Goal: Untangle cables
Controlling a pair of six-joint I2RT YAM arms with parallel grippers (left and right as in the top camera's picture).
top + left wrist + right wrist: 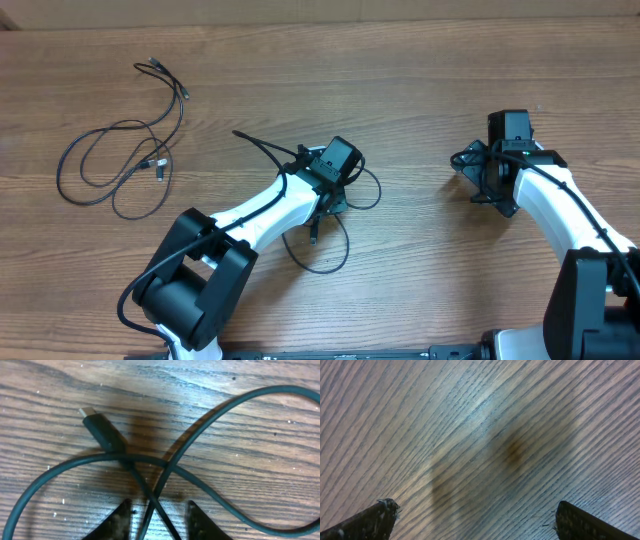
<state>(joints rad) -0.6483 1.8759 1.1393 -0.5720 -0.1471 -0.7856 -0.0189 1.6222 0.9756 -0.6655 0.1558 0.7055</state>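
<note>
**A:** Between the tips of the left gripper [158, 521] run two strands of a thin black cable [215, 412]. They cross just ahead of the jaws, and a third strand arcs over the same spot.

**B:** Where is its plug?

**A:** The plug [98, 427] lies ahead of the jaws and off to their left, flat on the table [45, 390]. Its cord heads straight into the crossing.

**B:** Are the jaws gripping?

**A:** Not that I can see. They stand partly open and straddle the strands, with wood showing between each fingertip [120, 521] and the cord. I judge the step to be taking hold at the crossing.

**B:** And the rest of the cables?

**A:** From above, this loop lies around and below the left jaws near the middle of the table. The other cords [158, 162] lie well apart from them, in loose loops toward the far left corner, and neither arm touches them.

**B:** What about the right side?

**A:** The right gripper [475, 522] hangs with its jaws spread wide over bare wood, with no cord between or near them.

**B:** So what does the next move call for?

**A:** My guess is a pinch on one strand only, not both. Squeezing the pair would drag the whole knot along. After that it probably needs a lift and a pull away from the plug, so the crossing can slide open. The right arm is free to pin the loose end if the loop follows.
</note>
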